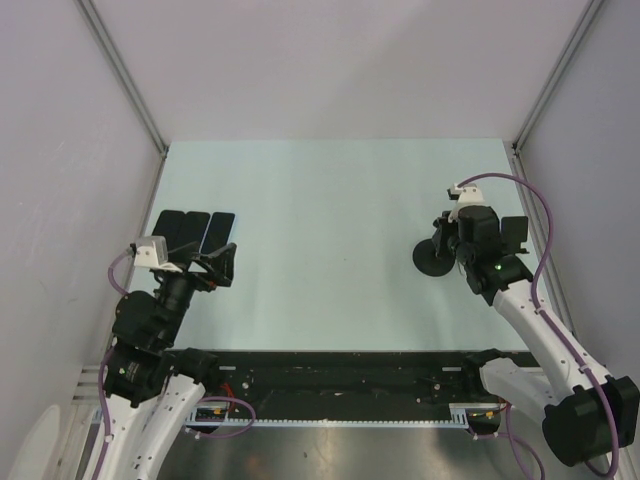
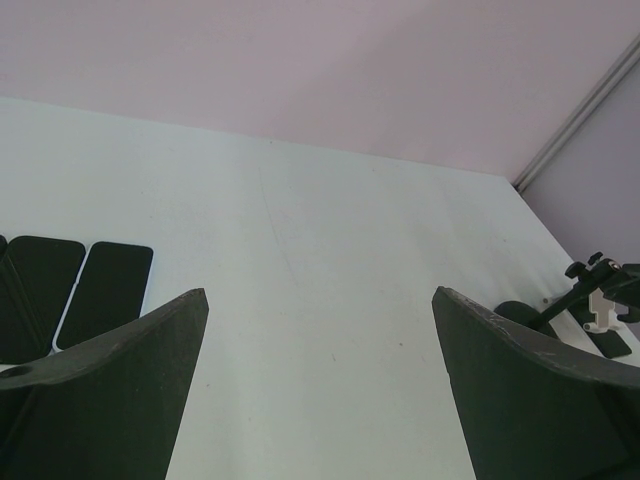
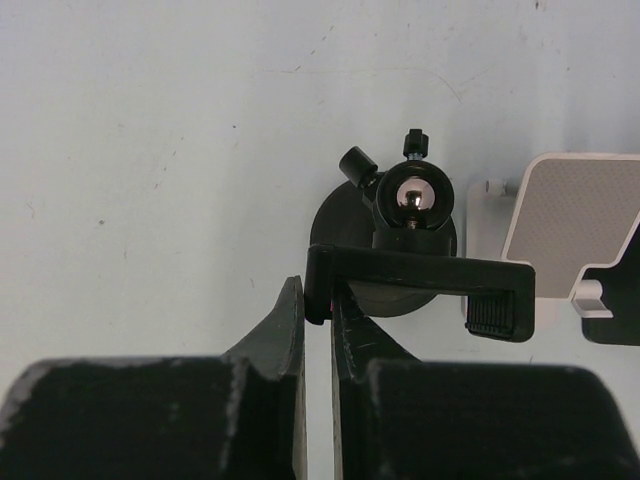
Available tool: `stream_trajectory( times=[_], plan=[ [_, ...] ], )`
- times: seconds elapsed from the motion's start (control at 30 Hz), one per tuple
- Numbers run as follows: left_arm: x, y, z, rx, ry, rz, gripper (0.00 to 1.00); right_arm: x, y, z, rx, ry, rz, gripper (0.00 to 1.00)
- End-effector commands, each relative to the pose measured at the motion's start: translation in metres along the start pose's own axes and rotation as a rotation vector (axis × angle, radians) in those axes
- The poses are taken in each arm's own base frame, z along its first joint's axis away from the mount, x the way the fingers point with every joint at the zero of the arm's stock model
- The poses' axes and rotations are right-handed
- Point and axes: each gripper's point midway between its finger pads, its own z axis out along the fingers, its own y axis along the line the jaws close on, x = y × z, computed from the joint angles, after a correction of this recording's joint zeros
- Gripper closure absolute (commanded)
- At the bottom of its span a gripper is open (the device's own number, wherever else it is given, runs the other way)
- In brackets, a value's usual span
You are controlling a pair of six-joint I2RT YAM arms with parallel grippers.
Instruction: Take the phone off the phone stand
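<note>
Seemingly, phone: none discernible in the phone stand (image 3: 415, 268), which sits on the right of the table (image 1: 330, 200). Three phones (image 1: 190, 232) lie flat side by side at far left, probably parked clear. Right gripper (image 3: 318, 300): narrowed to a slit astride the stand's clamp-bar end, apparently steadying it. Left gripper (image 2: 320, 295): spread wide, empty, beside the phones.

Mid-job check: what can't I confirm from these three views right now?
Right wrist: whether the right gripper actually pinches the phone stand clamp; its fingers overlap the clamp's end.
Top external: the stand's upper part, hidden by the right arm.
Left wrist: phones, cut off by the left edge.
Right wrist: white holder, cut off by the right edge.
</note>
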Motion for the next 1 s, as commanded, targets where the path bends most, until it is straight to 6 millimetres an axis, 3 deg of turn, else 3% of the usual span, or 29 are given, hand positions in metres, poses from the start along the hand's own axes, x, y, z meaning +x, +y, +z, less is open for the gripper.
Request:
stream_trajectory(
  times=[0.0,0.2,0.23,0.43,0.57,0.6,0.77,0.83,0.97],
  plan=[
    [-0.001,0.003,-0.001,-0.016,-0.009,0.006,0.0,-0.031,0.01,-0.008,-0.056,-0.122,0.017,0.82],
    [-0.002,0.004,-0.001,-0.021,-0.008,0.022,0.0,-0.054,0.012,-0.035,-0.074,-0.201,0.026,0.34],
    [-0.004,0.005,-0.002,-0.024,-0.013,0.023,0.0,-0.068,0.013,-0.048,-0.083,-0.245,0.029,0.29],
    [-0.024,-0.001,-0.007,-0.01,-0.053,0.042,0.0,-0.097,0.002,-0.099,-0.058,-0.392,0.045,0.04],
    [-0.062,-0.005,-0.023,-0.018,-0.139,0.095,0.0,-0.108,-0.026,-0.141,0.059,-0.523,0.088,0.0],
    [-0.07,-0.003,-0.026,-0.038,-0.155,0.103,0.0,-0.111,-0.034,-0.16,0.086,-0.577,0.104,0.0],
    [-0.116,0.0,-0.047,-0.095,-0.253,0.144,0.0,-0.111,-0.072,-0.215,0.247,-0.734,0.128,0.0],
    [-0.125,0.004,-0.053,-0.125,-0.278,0.148,0.0,-0.106,-0.083,-0.238,0.277,-0.804,0.142,0.0],
    [-0.141,0.011,-0.065,-0.177,-0.323,0.149,0.0,-0.091,-0.101,-0.267,0.344,-0.9,0.181,0.0]
  ],
)
